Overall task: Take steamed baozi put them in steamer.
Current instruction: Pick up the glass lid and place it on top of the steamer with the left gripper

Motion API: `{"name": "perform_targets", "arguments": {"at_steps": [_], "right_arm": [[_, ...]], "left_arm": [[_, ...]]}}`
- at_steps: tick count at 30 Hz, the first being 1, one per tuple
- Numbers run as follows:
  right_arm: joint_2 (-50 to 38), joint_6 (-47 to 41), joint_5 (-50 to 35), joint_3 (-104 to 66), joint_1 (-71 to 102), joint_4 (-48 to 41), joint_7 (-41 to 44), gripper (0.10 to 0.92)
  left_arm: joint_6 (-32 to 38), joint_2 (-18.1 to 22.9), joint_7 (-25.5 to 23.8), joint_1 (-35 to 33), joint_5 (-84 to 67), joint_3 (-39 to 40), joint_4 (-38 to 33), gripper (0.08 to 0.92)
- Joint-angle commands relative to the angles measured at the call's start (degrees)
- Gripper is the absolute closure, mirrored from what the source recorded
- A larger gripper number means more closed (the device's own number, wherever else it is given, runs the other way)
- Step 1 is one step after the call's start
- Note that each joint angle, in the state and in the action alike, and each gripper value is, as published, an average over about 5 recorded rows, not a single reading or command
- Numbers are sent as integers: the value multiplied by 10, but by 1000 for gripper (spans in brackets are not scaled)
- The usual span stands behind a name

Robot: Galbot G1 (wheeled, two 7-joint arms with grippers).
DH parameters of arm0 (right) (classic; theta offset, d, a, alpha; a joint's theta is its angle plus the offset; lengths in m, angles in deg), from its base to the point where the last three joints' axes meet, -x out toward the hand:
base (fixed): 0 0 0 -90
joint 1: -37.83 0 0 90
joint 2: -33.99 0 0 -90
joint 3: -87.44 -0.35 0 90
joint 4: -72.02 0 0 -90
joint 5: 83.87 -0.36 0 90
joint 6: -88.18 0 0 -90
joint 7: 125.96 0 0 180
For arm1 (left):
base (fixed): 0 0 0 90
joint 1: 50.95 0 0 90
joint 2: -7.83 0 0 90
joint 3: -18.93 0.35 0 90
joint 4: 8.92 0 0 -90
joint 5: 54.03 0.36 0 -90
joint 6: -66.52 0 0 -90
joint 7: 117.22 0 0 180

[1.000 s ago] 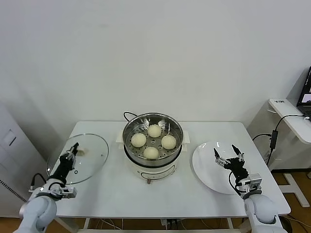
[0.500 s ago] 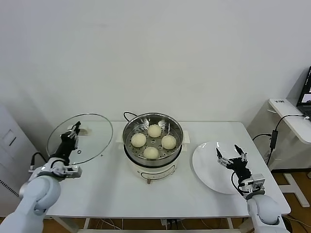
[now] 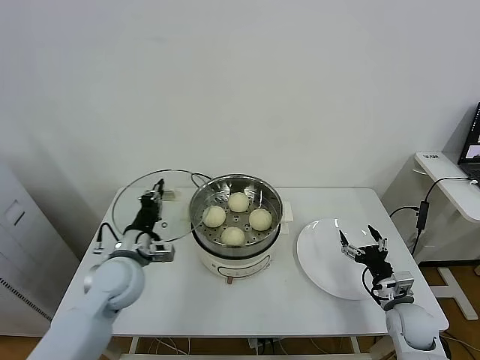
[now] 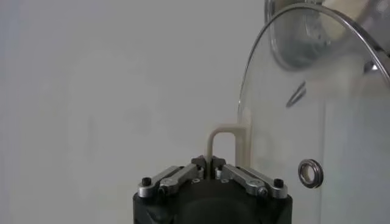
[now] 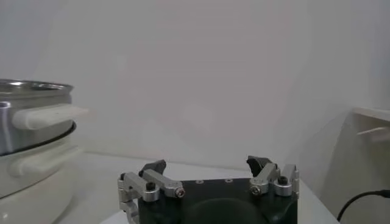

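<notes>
No brand or writing can be read on anything here. Four steamed baozi sit inside the steamer at the middle of the white table. The left gripper, clamped shut on the white handle of the glass lid, holds it tilted just left of the steamer. The right gripper hovers with jaws spread wide and nothing in them over the white plate. A black cable trails behind the steamer.

Both arms are smooth, rounded white shells ending in silver wrist collars. Each tool, the left tool and the right tool, has a black body with silver linkage bars fastened by dark screws, and thin black cables loop near the wrists.
</notes>
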Motion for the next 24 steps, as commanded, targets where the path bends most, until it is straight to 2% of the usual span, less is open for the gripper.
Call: {"name": "perform_targets", "arguments": {"at_steps": [1, 12, 24], "right_arm": [[-2, 4, 0, -5, -1, -3, -2, 203], [8, 6, 5, -6, 3, -4, -1, 203], [15, 6, 11, -5, 5, -4, -1, 203]], "left_arm": [[-89, 78, -61, 70, 96, 107, 16, 884], [-99, 140, -80, 86, 160, 111, 58, 884], [-97, 195, -79, 91, 200, 111, 97, 884]]}}
